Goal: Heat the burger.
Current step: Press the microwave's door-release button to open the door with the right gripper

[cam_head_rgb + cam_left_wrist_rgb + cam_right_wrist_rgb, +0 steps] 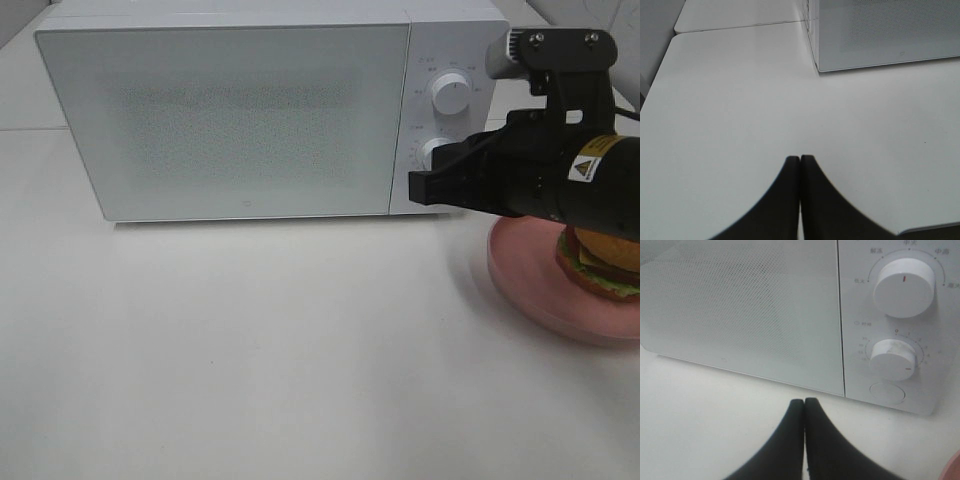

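Observation:
The burger (603,263), with a golden bun and green lettuce edge, sits on a round pink plate (530,280) at the right, half hidden under my right arm. A white microwave (230,110) stands at the back with its door closed. My right gripper (418,186) is shut and empty, hovering just in front of the lower control knob (892,359) and the oval door button (886,393). In its wrist view the right gripper (804,402) points at the seam between door and panel. My left gripper (800,159) is shut and empty over bare table, out of the exterior view.
The upper knob (903,286) sits above the lower one on the microwave's panel. The white table (250,350) spreads out in front of the microwave. A seam between table sections (740,26) runs past the microwave's left corner (816,62).

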